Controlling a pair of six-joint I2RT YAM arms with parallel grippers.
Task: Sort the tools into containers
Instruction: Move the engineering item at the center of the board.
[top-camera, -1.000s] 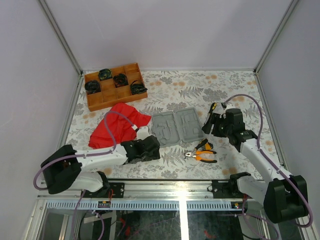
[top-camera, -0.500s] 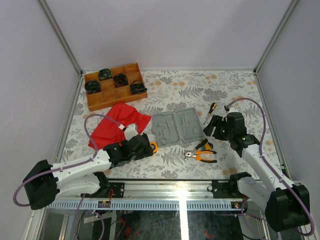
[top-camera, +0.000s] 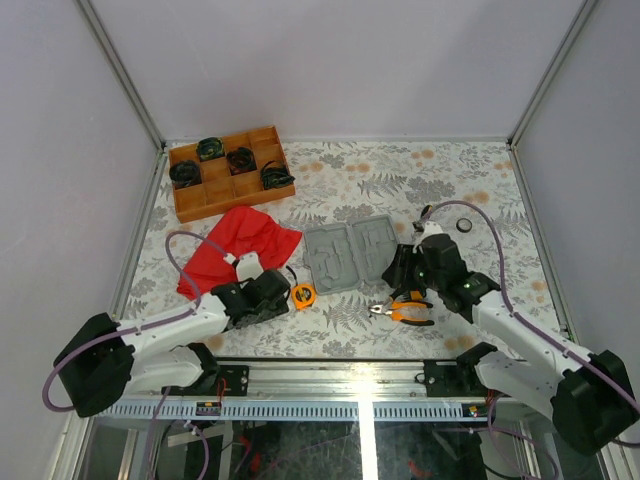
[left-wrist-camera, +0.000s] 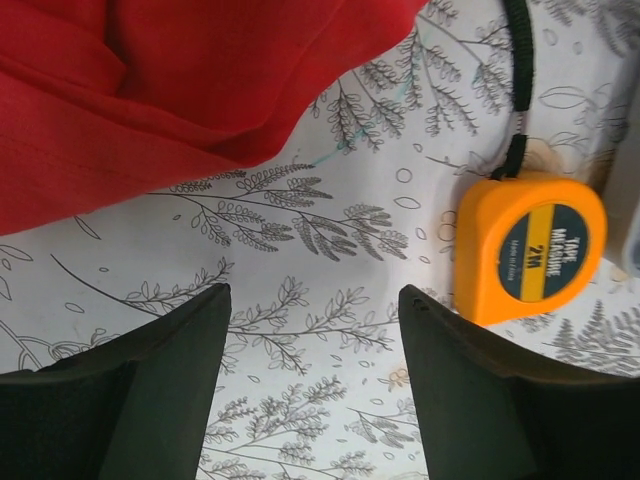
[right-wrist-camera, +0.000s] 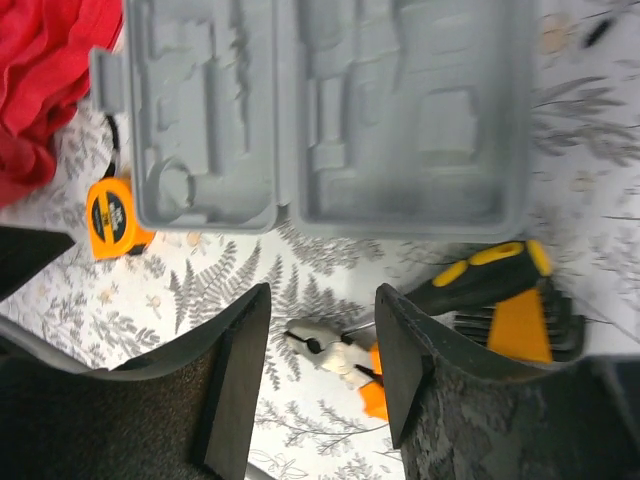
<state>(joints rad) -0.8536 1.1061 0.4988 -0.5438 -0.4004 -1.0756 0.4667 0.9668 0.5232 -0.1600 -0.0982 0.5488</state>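
Observation:
The open grey tool case (top-camera: 350, 255) lies flat mid-table; it also shows in the right wrist view (right-wrist-camera: 330, 110), its recesses empty. The orange tape measure (top-camera: 304, 294) lies at its front left corner. My left gripper (top-camera: 283, 284) is open and empty just left of the tape measure (left-wrist-camera: 530, 245), fingers (left-wrist-camera: 170, 380) over bare cloth. The orange-and-black pliers (top-camera: 405, 312) lie in front of the case. My right gripper (top-camera: 402, 274) is open and empty above the pliers (right-wrist-camera: 340, 355). A black-yellow handled tool (right-wrist-camera: 480, 275) and an orange holder (right-wrist-camera: 530, 330) lie beside them.
A red cloth (top-camera: 235, 248) lies left of the case, close behind my left gripper. A wooden divided tray (top-camera: 232, 172) with black coiled bundles stands at the back left. A small black round piece (top-camera: 462, 226) lies at the right. Grey walls enclose the table.
My left gripper has drawn back to the left, uncovering the tape measure. My right arm has swung left and nearer, from the back right to above the pliers.

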